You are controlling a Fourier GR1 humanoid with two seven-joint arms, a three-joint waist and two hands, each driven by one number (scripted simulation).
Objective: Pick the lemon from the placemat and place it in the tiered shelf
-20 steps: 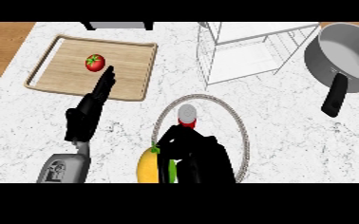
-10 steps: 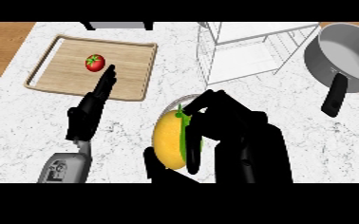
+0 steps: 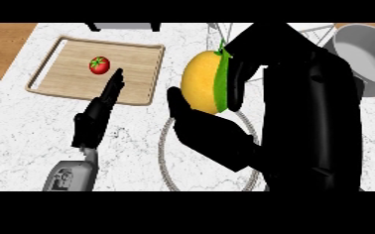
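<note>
My right hand [image 3: 307, 109] fills the right half of the head view, raised high above the counter. Its fingers and thumb curl round the yellow lemon [image 3: 199, 82], which has a green leaf [image 3: 220, 82] on its side. Under the hand, a stretch of the round placemat's rim [image 3: 167, 151] shows on the marble counter. The white wire tiered shelf [image 3: 322, 29] stands at the back right, mostly hidden behind the hand. My left hand [image 3: 99, 114] rests open at the lower left, its fingers pointing up toward the wooden tray.
A wooden tray [image 3: 139, 64] at the back left holds a small red tomato [image 3: 99, 65]. A grey pan [image 3: 357, 47] sits at the far right edge. The counter's left edge meets a brown floor strip [image 3: 15, 44].
My right hand has risen from the placemat with the lemon, coming much closer to the view and shifting toward the back right. The left hand has stayed still.
</note>
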